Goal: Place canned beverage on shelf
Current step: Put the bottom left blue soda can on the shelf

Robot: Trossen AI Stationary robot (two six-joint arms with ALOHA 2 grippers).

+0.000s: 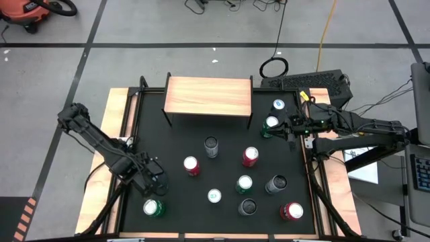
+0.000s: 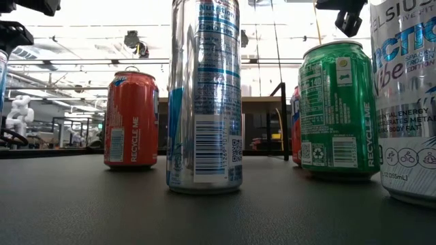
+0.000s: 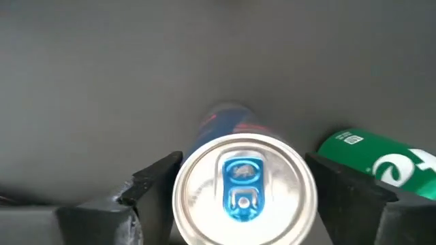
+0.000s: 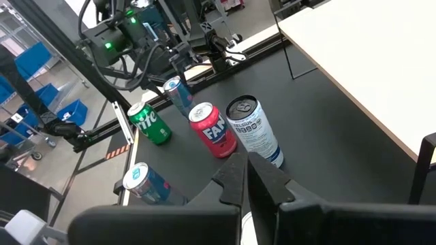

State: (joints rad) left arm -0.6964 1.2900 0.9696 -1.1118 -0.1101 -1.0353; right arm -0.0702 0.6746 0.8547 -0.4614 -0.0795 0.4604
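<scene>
Canned beverage in question: a slim silver can with a blue pull tab (image 3: pixel 243 185), standing upright on the black table (image 1: pixel 175 138) near its front left corner. The left claw (image 3: pixel 238 197) hangs directly above it, fingers spread either side of the rim, not yet gripping. A green can (image 3: pixel 381 163) stands just beside. The light-wood shelf on thin black legs (image 1: pixel 208 96) lies well apart, at the far edge. The right claw (image 4: pixel 246 178) waits clenched and empty near the shelf's right end.
</scene>
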